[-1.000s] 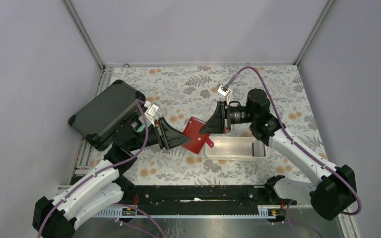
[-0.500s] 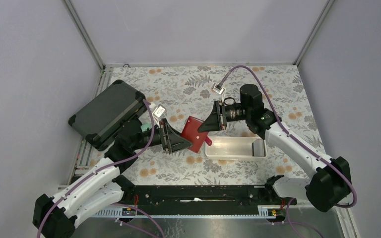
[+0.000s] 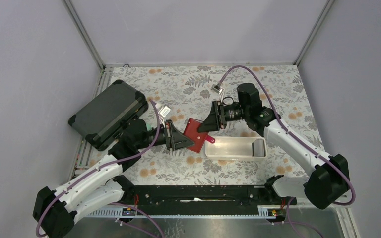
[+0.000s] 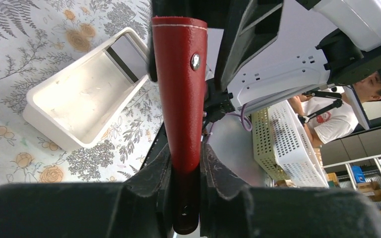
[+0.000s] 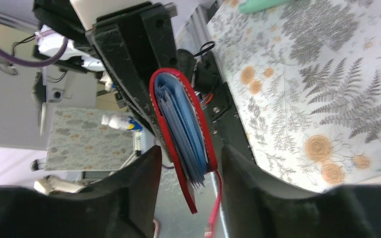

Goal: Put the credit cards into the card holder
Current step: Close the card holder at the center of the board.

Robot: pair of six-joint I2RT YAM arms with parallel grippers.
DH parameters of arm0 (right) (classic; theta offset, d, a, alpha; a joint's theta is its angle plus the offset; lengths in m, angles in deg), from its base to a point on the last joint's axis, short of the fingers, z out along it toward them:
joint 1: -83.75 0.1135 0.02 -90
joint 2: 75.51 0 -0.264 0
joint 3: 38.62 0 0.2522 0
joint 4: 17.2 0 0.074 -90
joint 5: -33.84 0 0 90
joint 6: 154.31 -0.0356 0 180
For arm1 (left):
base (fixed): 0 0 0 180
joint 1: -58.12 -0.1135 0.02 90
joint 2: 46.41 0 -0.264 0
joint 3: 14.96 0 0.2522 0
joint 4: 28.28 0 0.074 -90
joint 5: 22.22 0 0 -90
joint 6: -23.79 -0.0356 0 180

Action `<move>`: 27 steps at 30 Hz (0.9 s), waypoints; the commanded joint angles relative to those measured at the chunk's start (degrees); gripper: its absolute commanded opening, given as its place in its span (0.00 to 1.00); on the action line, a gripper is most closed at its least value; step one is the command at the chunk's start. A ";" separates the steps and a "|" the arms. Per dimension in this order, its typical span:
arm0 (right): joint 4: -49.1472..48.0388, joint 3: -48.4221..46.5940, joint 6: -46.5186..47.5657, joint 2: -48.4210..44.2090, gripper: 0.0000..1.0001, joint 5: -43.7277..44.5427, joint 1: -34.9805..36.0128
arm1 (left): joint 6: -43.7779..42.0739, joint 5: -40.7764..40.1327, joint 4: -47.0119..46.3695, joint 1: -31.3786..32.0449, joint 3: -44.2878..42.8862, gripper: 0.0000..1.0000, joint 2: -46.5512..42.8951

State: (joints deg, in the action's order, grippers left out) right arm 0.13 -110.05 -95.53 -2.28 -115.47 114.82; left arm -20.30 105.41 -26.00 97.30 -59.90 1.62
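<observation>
One card holder [image 4: 181,89] spans lengthwise between arms: left claw [image 4: 184,163] clamps one end; right claw [image 5: 188,168], jaws slightly parted, straddles the opposite end, blue credit cards [image 5: 178,124] inside.

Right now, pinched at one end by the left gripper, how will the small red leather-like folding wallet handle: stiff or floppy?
Probably stiff: the wallet juts straight from the left gripper without sagging. Its snap strap dangles loose, so it may gape open around the light blue cards. Textured skin likely grips well.

card holder [image 4: 181,89] lower end buried between fingers of left pincer [image 4: 186,166], credit cards [image 5: 181,124] showing edges only
</observation>
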 commanded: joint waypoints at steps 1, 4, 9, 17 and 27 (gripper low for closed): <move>-0.45 -2.87 -0.79 -3.77 0.66 7.24 -2.83 | 3.13 -4.83 -8.05 0.62 1.43 0.00 -2.63; -0.95 -1.65 -1.24 -6.24 0.77 10.11 -6.73 | 8.08 -5.02 -15.22 0.46 3.50 0.00 -2.94; -0.99 3.25 -2.34 -7.76 0.79 13.35 -11.03 | 13.11 -5.10 -23.33 0.37 4.44 0.00 -3.95; -14.06 12.55 -7.34 -8.90 0.71 0.29 -10.59 | 15.33 -6.24 -24.12 0.27 4.02 0.00 -6.32; -32.98 15.88 -18.96 -10.86 0.66 -5.00 -8.24 | 16.65 -5.47 -25.08 0.28 3.67 0.00 -5.14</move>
State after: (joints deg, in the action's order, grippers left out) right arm -20.85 -94.45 -108.75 -11.48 -116.13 106.01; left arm -4.58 100.31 -45.74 97.65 -55.05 -3.54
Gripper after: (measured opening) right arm 0.664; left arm 0.207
